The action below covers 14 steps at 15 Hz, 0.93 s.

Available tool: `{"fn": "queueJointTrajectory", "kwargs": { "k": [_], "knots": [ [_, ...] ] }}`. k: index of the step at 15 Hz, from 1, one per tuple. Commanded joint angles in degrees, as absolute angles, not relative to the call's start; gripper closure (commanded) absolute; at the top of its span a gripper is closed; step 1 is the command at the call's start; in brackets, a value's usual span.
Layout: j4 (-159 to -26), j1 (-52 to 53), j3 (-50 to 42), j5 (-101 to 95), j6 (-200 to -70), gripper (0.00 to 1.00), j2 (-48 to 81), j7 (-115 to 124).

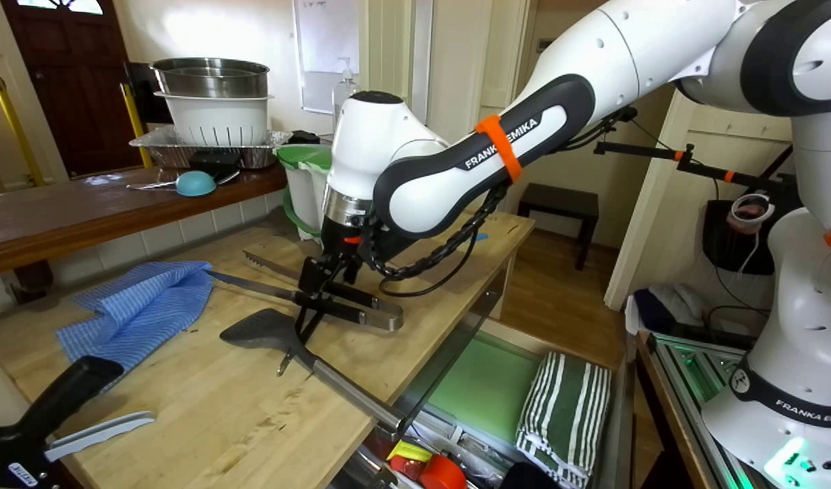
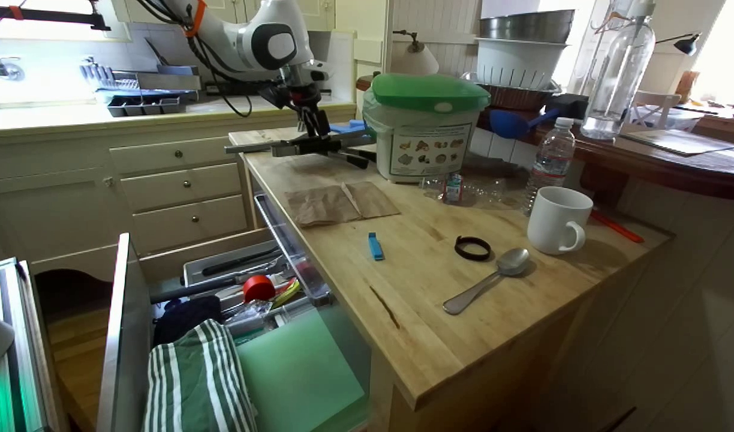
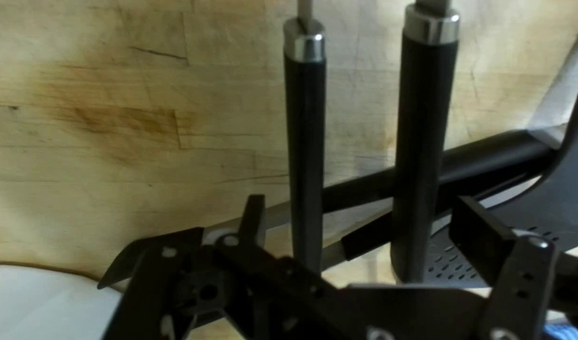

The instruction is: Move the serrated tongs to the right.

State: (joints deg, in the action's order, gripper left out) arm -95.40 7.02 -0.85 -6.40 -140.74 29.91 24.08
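Since the tongs (image 1: pixel 337 310) lie on the wooden counter (image 1: pixel 239 421) over another utensil (image 3: pixel 501 148), closing could pinch or drag that too. Gripper (image 3: pixel 361 202) is spread wide, fingers astride both tong handles, nothing held. Spatula (image 1: pixel 273 331) lies close by, handle poking past the edge: a snag might tip it into the drawer (image 2: pixel 124 336) below. Off-centre grip may slip. Blue cloth (image 1: pixel 144 305) by one tong tip, bin (image 2: pixel 427 126) nearby. Room's a kitchen, cabinets (image 2: pixel 49 207) behind.

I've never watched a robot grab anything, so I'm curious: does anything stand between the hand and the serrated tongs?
Nothing visible does: in the wrist view, the open hand straddles both black handles of the serrated tongs. A black-handled utensil crosses underneath them, not over them.
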Motion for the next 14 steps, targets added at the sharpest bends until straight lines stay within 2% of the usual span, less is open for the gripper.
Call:
{"fn": "queueJointTrajectory", "kwargs": {
  "k": [1,8,9,10,12,14],
  "knots": [
    [-89.93,8.48,-1.75,-4.76,-136.99,0.00,34.25,25.08],
    [-83.59,8.06,-2.64,-1.99,-136.06,0.00,37.74,26.67],
    [-82.88,8.08,-2.95,-1.74,-135.76,0.06,37.98,26.88],
    [-82.32,8.37,-3.49,-2.13,-135.25,0.27,38.22,27.07],
    [-81.17,8.61,-3.95,-2.24,-133.32,0.30,38.73,27.78],
    [-80.42,8.81,-3.96,-2.35,-132.04,0.46,39.19,28.16]
  ]
}}
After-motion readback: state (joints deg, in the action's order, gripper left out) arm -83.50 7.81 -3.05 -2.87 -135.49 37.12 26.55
